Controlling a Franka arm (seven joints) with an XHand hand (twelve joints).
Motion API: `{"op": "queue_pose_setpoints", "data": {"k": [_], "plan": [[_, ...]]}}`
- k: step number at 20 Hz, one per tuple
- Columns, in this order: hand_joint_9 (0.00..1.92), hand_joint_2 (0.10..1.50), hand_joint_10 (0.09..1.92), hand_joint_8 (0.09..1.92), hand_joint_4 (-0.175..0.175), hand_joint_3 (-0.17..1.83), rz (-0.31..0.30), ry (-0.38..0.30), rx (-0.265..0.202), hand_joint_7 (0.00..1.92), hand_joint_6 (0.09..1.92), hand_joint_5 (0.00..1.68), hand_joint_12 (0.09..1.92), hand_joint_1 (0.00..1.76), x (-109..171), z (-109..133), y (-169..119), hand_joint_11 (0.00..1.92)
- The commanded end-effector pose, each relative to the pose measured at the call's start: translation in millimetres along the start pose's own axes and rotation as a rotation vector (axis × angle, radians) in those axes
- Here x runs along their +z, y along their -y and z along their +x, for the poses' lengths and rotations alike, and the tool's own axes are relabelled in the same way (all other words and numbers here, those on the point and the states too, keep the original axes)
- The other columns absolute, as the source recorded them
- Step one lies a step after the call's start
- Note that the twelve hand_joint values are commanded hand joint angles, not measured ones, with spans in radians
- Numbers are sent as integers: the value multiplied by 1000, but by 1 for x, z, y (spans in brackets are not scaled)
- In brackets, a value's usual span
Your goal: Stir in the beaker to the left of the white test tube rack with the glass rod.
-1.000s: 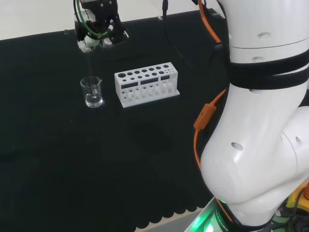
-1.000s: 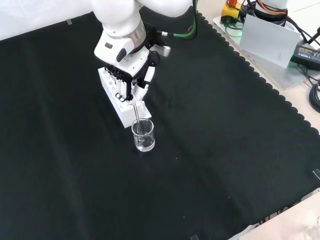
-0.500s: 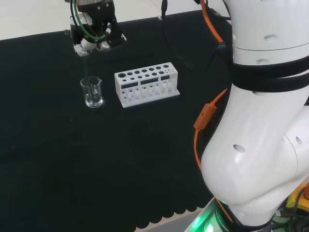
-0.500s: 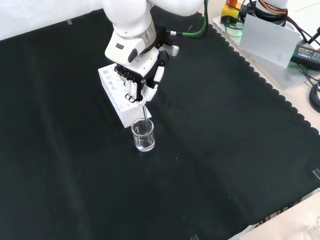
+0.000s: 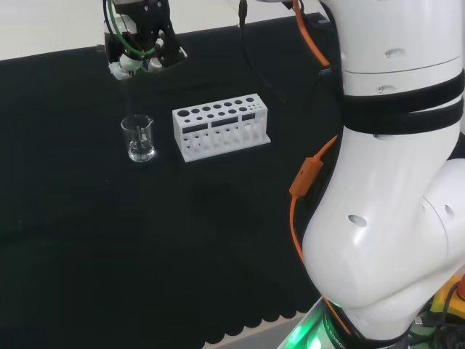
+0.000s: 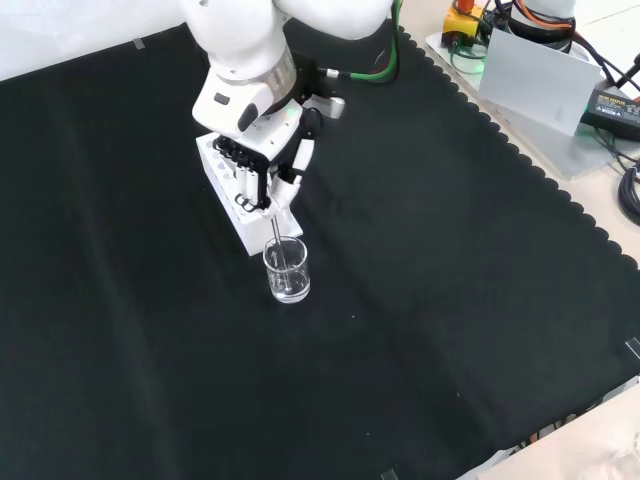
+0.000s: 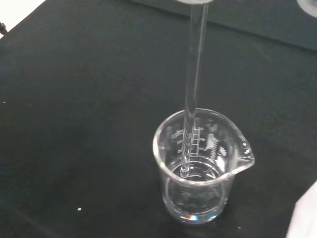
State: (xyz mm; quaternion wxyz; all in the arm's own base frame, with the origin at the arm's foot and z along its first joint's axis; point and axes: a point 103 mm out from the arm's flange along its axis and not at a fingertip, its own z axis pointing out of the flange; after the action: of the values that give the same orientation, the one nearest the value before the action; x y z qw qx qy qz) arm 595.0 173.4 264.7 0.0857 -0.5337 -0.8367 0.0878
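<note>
While the black and white hand (image 6: 262,165) pinches the thin clear glass rod (image 7: 193,94), its curled fingers hide part of the white test tube rack (image 5: 221,135) in the front view. Seen from the wrist, the rod's tip dips inside the small clear glass beaker (image 7: 200,166), which stands just left of the rack in the head view.

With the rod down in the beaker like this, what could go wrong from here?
1. The glass rod runs close to the rim of the beaker; a wide stir might knock or tip the light, freestanding beaker.
2. The test tube rack stands right beside the beaker, under the robot hand; a sideways sweep may bump it.
</note>
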Motion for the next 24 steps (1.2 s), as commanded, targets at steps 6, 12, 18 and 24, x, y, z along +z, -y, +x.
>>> {"op": "queue_pose_setpoints", "data": {"k": [6,12,18,24], "plan": [[1850,1076,391,598,-175,-175,-1,-6,21,1283,582,1237,753,1309,1,-13,14,1650],[1850,1076,390,599,-175,-175,1,4,3,1282,583,1236,753,1309,-1,4,17,1650],[1851,1076,390,601,-175,-175,12,8,-11,1282,584,1235,753,1309,2,14,5,1650],[1851,1077,390,602,-175,-175,23,2,-18,1281,586,1234,754,1308,6,7,-11,1650]]}}
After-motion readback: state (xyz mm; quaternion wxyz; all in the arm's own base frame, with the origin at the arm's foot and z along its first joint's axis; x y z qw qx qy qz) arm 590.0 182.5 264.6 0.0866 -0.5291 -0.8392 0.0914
